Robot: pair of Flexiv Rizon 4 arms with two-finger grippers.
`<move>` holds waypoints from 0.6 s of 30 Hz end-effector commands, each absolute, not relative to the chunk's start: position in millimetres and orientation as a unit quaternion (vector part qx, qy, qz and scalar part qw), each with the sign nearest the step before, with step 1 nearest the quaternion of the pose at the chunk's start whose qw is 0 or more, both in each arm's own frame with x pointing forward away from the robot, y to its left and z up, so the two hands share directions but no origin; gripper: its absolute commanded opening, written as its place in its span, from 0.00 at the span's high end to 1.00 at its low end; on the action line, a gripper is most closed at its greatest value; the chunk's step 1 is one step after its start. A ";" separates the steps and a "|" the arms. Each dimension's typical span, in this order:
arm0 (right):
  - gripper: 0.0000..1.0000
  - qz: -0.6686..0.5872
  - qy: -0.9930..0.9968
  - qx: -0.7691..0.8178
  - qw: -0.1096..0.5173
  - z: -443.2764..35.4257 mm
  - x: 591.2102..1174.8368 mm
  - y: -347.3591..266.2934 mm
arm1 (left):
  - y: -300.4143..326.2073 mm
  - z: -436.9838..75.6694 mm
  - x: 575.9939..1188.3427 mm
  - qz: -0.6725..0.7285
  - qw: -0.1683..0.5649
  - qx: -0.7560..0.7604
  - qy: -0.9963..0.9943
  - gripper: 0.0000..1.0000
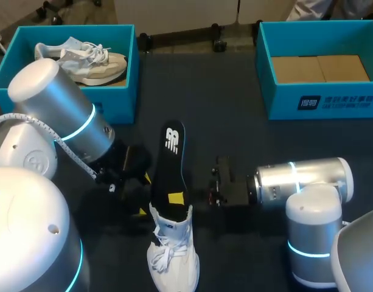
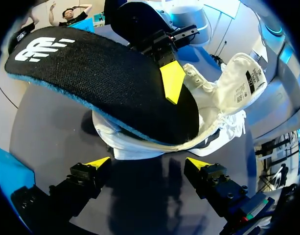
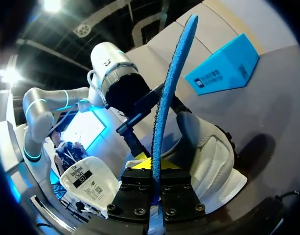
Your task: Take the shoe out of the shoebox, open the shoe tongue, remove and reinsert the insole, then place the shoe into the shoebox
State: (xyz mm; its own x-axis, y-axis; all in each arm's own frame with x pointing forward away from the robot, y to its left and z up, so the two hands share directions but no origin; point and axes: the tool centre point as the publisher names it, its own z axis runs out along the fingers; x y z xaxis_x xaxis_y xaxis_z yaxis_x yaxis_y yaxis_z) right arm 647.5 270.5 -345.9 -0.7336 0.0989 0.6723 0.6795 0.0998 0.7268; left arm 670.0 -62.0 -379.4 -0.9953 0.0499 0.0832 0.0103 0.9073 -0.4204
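While right gripper (image 3: 154,169) was clamped on insole (image 1: 173,161), one end in white shoe (image 1: 173,255) on desk (image 1: 235,115), left gripper (image 2: 148,162) stood apart, empty; unheld shoe could slide, making insole buckle.

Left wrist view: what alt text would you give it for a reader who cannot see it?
A black insole with a blue underside sticks out of a white shoe on a dark table, pinched by the right gripper, of which one yellow tip shows. The left gripper sits open just short of the shoe, holding nothing.
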 end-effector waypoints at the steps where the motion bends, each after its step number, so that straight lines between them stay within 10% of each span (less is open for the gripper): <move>1: 0.79 -0.611 -0.704 -0.275 0.235 -345.6 644.4 272.7 | -61.4 -380.3 668.8 0.216 0.044 -0.016 -0.975 0.00; 18: 0.71 -0.613 -0.718 -0.249 0.218 -322.3 648.2 280.4 | -61.4 -380.3 668.8 0.216 0.044 -0.016 -0.975 0.00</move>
